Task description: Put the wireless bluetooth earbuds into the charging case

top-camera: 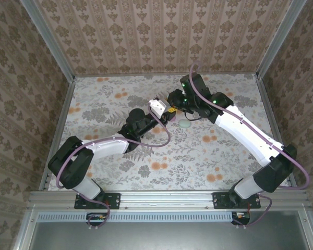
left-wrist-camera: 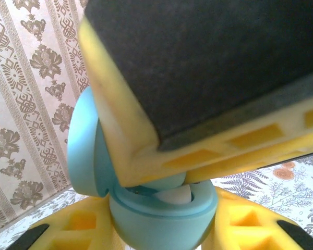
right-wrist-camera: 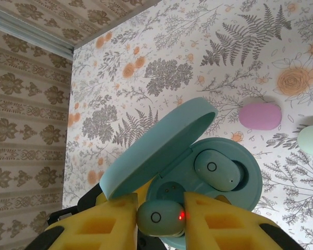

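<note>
My left gripper (left-wrist-camera: 161, 226) is shut on the mint-blue charging case (left-wrist-camera: 161, 219), one yellow finger on each side of its body. The case's lid (right-wrist-camera: 156, 146) stands open. One mint earbud (right-wrist-camera: 219, 169) sits in the case's right-hand socket. The left-hand socket (right-wrist-camera: 172, 188) is bare, its contacts showing. My right gripper (right-wrist-camera: 160, 209) is shut on a second mint earbud (right-wrist-camera: 159, 219) with a red light lit, held just at the near rim of the case by the bare socket. In the top view both grippers (top-camera: 167, 115) meet mid-table.
A pink oval case (right-wrist-camera: 260, 115) and a pale mint oval case (right-wrist-camera: 312, 140) lie on the floral table beyond the held case. The mint one also shows in the top view (top-camera: 184, 124). Patterned walls enclose the table on three sides.
</note>
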Controlling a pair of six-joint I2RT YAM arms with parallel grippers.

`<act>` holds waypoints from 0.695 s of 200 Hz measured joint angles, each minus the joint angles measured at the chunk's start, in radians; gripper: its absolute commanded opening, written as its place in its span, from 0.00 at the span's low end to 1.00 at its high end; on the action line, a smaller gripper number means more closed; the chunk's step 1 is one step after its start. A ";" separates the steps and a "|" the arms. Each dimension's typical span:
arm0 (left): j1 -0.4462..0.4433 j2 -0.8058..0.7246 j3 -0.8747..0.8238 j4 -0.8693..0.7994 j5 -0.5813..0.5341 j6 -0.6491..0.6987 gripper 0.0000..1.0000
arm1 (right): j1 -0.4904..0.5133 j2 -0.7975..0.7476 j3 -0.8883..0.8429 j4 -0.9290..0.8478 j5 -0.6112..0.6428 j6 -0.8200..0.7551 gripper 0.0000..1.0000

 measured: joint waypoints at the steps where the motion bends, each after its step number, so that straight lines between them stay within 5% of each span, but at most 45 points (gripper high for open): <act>1: 0.000 0.000 0.000 0.000 0.000 0.000 0.26 | 0.000 0.000 0.000 0.000 0.001 0.000 0.31; 139: 0.000 0.000 0.000 0.001 0.002 -0.004 0.26 | 0.005 -0.001 0.007 -0.020 0.023 -0.006 0.40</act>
